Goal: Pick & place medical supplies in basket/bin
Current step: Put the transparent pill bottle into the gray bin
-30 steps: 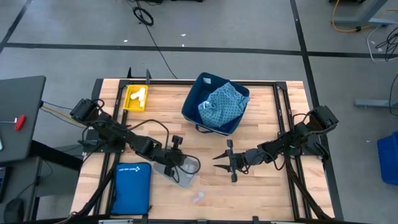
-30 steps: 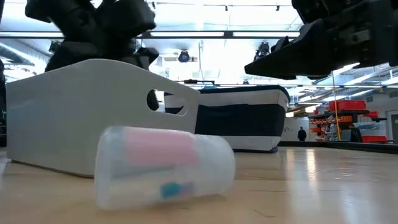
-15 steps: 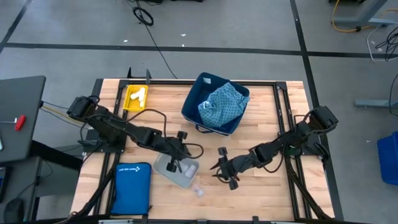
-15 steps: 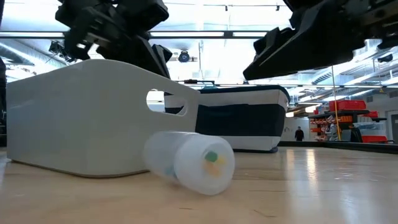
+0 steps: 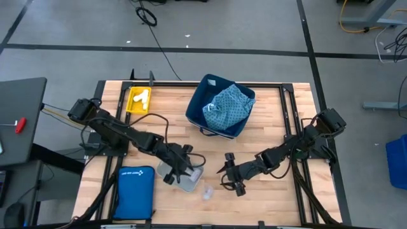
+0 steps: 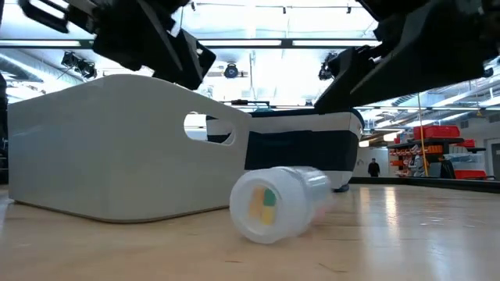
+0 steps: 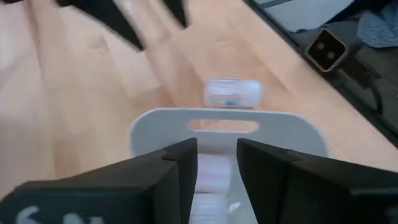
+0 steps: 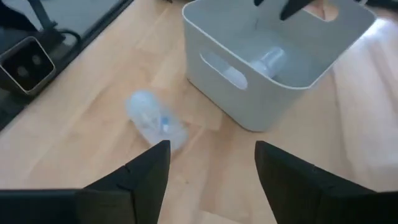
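Observation:
A clear vial (image 5: 206,193) with pink and teal contents lies on its side on the bare wood, just near of the grey tray (image 5: 191,184). In the low view the vial (image 6: 273,201) is seen end-on. My left gripper (image 5: 180,170) hangs over the tray, open, with nothing between its fingers (image 7: 180,168). Below it another vial (image 8: 268,61) lies on the tray's floor. My right gripper (image 5: 224,173) stands open to the right of the tray and points at the loose vial (image 8: 155,121). The navy bin (image 5: 210,89) holds the teal patterned cloth (image 5: 227,107).
A small yellow bin (image 5: 131,108) with white tubes stands at the far left. A flat blue zip pouch (image 5: 135,191) lies at the near left corner. Bare wood stretches between the tray, the navy bin and my right arm.
The loose vial has rolled on the table, turning from side-on to end-on toward the low camera and shifting a little to the right. My left gripper has swung round over the tray. My right gripper has moved toward the near edge, closer to the vial.

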### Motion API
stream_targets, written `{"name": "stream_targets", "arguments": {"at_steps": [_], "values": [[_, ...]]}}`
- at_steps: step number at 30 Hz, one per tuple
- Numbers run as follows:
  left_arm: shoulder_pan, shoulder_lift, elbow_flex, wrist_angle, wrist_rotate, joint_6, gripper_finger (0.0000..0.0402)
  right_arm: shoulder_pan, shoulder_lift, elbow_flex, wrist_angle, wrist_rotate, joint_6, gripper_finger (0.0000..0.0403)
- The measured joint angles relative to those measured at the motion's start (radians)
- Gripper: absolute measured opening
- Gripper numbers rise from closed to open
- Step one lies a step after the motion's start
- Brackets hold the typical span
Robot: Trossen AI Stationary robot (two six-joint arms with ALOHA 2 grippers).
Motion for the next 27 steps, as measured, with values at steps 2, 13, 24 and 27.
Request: {"name": "stream_targets", "arguments": {"at_steps": [2, 13, 24, 27], "values": [[-0.013, 0.000, 0.000, -0.001, -0.010, 0.002, 0.0119, 0.011, 0.000, 0.000, -0.008, 0.012, -0.030, 0.0240], [-0.016, 0.000, 0.000, 0.004, -0.045, 0.007, 0.0120, 0.025, 0.143, 0.092, -0.002, -0.075, 0.004, 0.0252], [-0.018, 0.000, 0.000, -0.004, -0.048, 0.008, 0.0120, 0.066, 0.317, 0.315, -0.149, -0.123, 0.080, 0.0254], [-0.021, 0.000, 0.000, -0.004, -0.049, 0.018, 0.0120, 0.066, 0.347, 0.335, -0.146, -0.123, 0.124, 0.0254]]}}
